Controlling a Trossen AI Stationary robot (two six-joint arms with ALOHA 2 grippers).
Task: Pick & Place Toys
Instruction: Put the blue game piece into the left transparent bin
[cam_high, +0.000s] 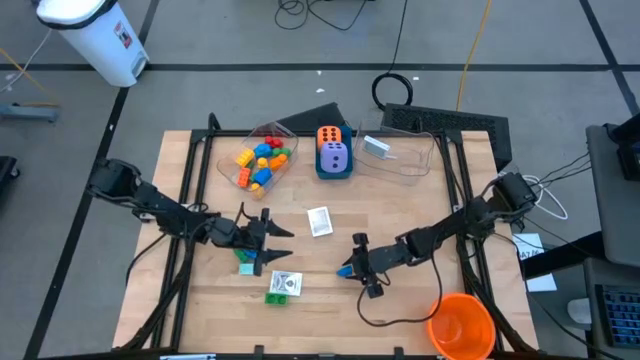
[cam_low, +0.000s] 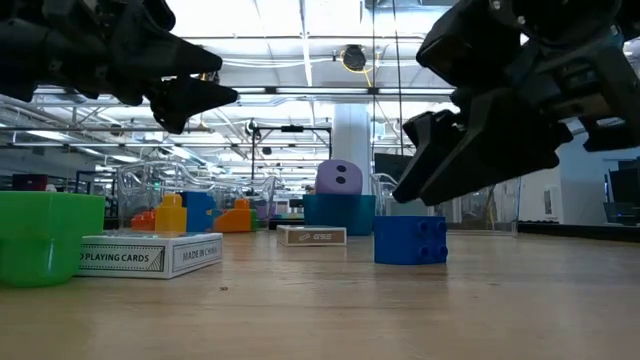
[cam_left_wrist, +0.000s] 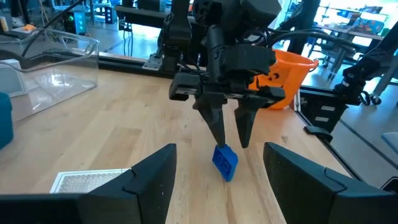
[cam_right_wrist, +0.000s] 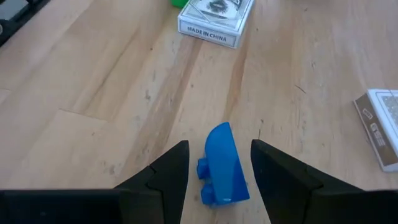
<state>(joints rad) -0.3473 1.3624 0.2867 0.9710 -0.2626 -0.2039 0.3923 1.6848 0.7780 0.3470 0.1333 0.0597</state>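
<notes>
Lying on its side between the right gripper's (cam_right_wrist: 214, 171) parted fingers (untouched), blue brick (cam_right_wrist: 222, 165) runs lengthwise along them.

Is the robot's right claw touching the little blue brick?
Apart. The right wrist view shows wood on both sides between the blue brick and the open right gripper.

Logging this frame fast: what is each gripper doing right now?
Left gripper: open, holding nothing, above the table.
Right gripper: open, fingers either side of the blue brick, not closed on it.
</notes>
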